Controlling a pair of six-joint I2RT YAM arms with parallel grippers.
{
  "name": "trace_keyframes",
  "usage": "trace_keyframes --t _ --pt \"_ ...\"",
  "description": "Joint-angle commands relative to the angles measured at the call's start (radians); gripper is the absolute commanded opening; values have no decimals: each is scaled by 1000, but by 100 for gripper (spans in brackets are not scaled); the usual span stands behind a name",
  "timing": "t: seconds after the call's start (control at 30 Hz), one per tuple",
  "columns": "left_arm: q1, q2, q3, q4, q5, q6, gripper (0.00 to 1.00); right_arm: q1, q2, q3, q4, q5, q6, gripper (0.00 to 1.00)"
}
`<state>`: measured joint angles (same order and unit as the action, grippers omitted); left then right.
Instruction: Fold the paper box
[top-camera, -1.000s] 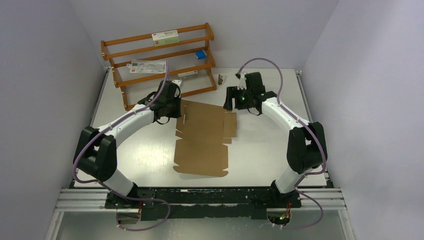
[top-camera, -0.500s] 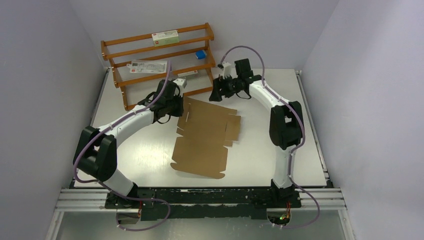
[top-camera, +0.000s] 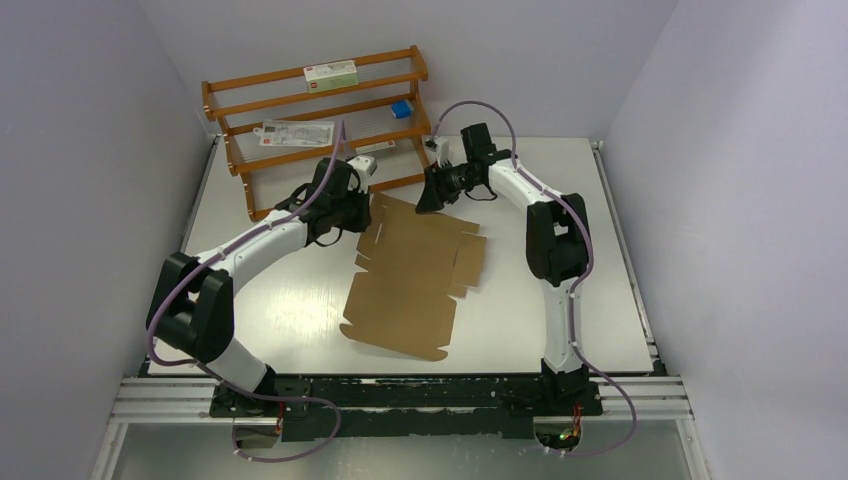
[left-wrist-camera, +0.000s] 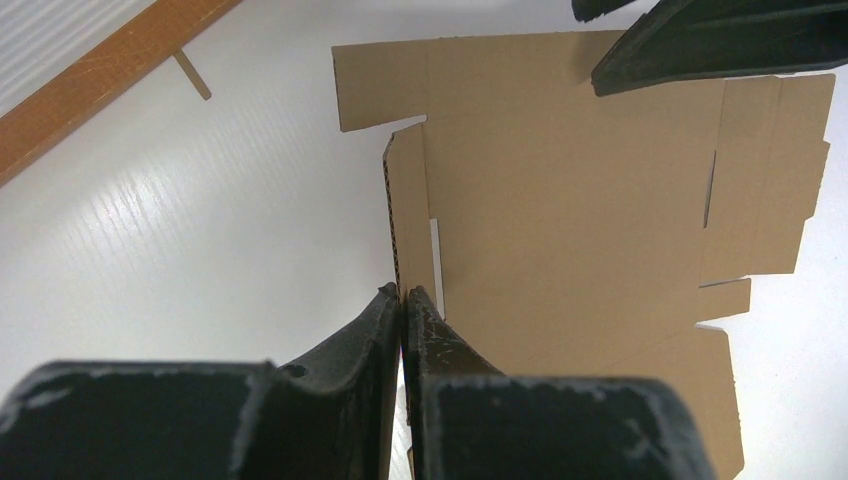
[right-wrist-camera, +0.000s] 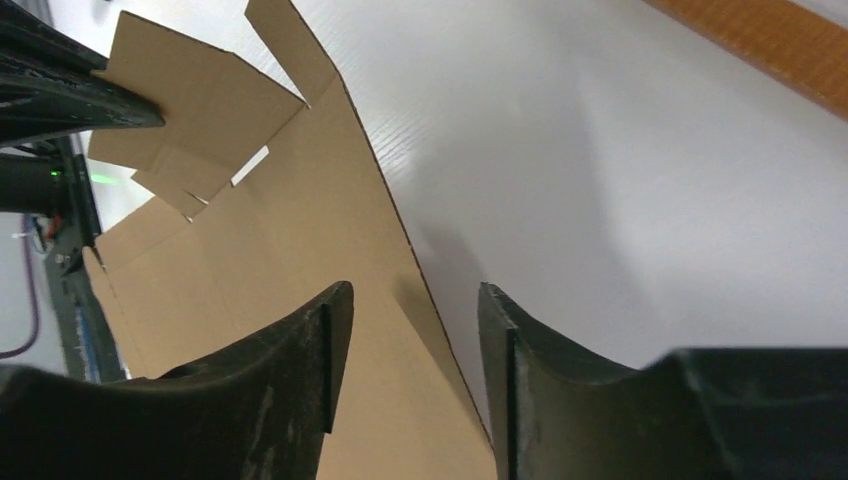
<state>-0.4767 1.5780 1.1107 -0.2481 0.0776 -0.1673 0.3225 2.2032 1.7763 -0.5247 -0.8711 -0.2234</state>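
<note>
Workspace: white table (top-camera: 560, 290) with a wooden rack (top-camera: 240, 165) along its far left edge. The rack carries a white carton (top-camera: 330, 72) with red labelling on its top shelf and a small blue box (top-camera: 401, 108) one shelf lower, towards the right end. Item under task: the paper box (top-camera: 405, 285), a plain brown die-cut sheet, unfolded. It is over the middle of the table between the two arms, its far edge just near of the rack's right end and its near edge well short of the arm bases. The sheet's far end is held up off the table. Left gripper (left-wrist-camera: 402, 298): clenched, fingertips pressed together on the narrow side flap (left-wrist-camera: 410, 210) at the far left of the sheet. That flap stands up on edge with its corrugated rim showing, while the panel beside it stays flat. Right gripper (right-wrist-camera: 412, 295): released, jaws standing apart. It is positioned over the far edge of the sheet, right of the left gripper, and tilted down towards the cardboard. In the right wrist view the edge of the sheet runs through the gap between the two fingers (right-wrist-camera: 290, 370), one finger over cardboard and the other over bare table. Whether either finger touches the sheet cannot be determined from these views. The two grippers are near each other at the far end of the sheet but apart
</note>
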Motion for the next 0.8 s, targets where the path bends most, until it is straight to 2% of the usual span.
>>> trace_keyframes --t 0.0,0.2,0.37,0.47,0.6,0.77 --pt "7 -36 -3 45 34 15 13 -1 38 51 -91 -86 -61 48" --pt "10 -44 -12 58 41 6 12 1 45 58 -126 -118 -92 36" --pt "14 -43 -16 57 30 -7 12 1 47 79 -172 -102 -118 10" --pt "24 -31 -15 41 10 -26 12 9 22 69 -169 -45 -125 0" --pt "66 6 -29 28 19 -80 12 32 -47 0 -123 64 -127 0" --pt "131 55 -50 28 122 -152 17 67 -124 -78 -55 177 -123 0"
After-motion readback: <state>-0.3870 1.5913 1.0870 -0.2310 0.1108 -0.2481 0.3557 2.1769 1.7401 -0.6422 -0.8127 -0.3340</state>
